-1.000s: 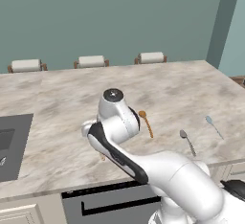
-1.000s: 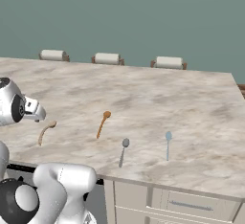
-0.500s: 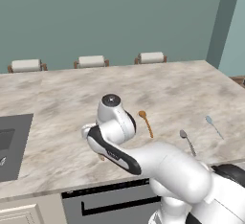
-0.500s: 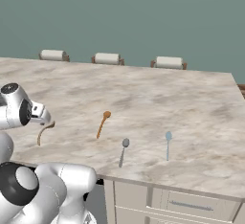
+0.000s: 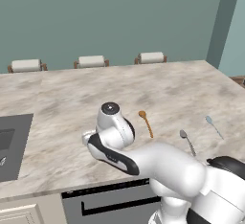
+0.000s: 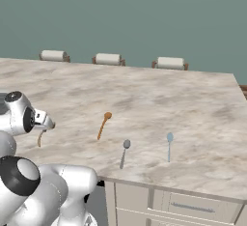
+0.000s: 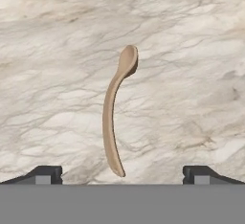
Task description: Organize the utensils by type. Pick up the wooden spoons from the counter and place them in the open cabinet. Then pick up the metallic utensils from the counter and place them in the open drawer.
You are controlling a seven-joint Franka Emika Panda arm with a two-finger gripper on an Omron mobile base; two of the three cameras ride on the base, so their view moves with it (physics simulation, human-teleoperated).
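Observation:
A pale tan wooden spoon lies flat on the marbled counter, bowl pointing away from the hand. My gripper hovers over its handle end, open, with one fingertip far out on each side and nothing held. From the right base view my gripper hangs above that tan spoon. The darker orange-brown wooden spoon lies just right of my arm. A grey metal spoon and a pale bluish metal spoon lie near the front right edge. The open cabinet and open drawer are out of view.
A dark sunken panel sits in the counter at the left. Three chair backs line the far edge. Below the front edge are a dark appliance front and a shut cream drawer front.
My hand has dropped lower toward the counter, closer over the tan spoon. The jaws stay open and none of the spoons has moved.

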